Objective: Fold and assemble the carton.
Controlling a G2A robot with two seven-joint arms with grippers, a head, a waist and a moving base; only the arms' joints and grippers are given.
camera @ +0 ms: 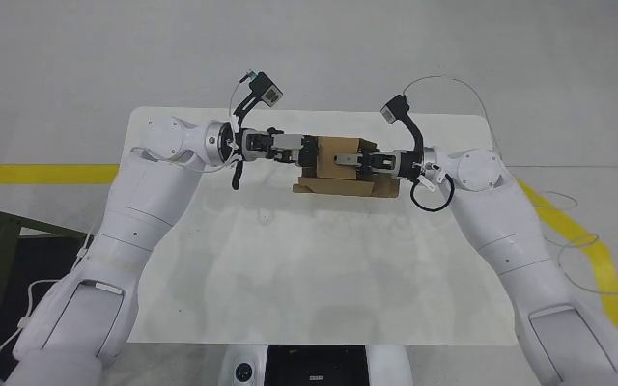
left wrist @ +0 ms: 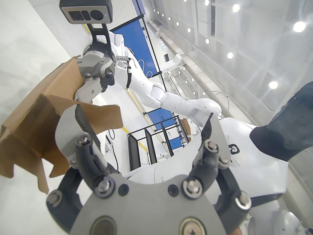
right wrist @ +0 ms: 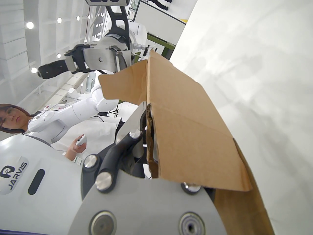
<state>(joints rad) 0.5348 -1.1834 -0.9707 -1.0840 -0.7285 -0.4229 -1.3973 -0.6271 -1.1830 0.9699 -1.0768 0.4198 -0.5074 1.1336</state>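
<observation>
A brown carton [camera: 343, 169] is held well above the far middle of the white table [camera: 290, 280], partly unfolded with loose flaps. My left gripper [camera: 311, 154] is at its left end and stands open, fingers spread wide [left wrist: 144, 113]. One finger [left wrist: 83, 121] lies against a carton flap [left wrist: 102, 118]; the other is in free air. My right gripper [camera: 359, 161] is at the opposite end, shut on a carton wall [right wrist: 190, 133]. From the left wrist view the right gripper [left wrist: 89, 89] clamps the carton's far edge. The carton panel hides one right finger.
The table spreads bare toward its near edge [camera: 319, 338]. Both arms cross the table's far corners. A thin cable [camera: 454, 87] loops over the right wrist, and a yellow floor stripe [camera: 58, 174] runs beside the table.
</observation>
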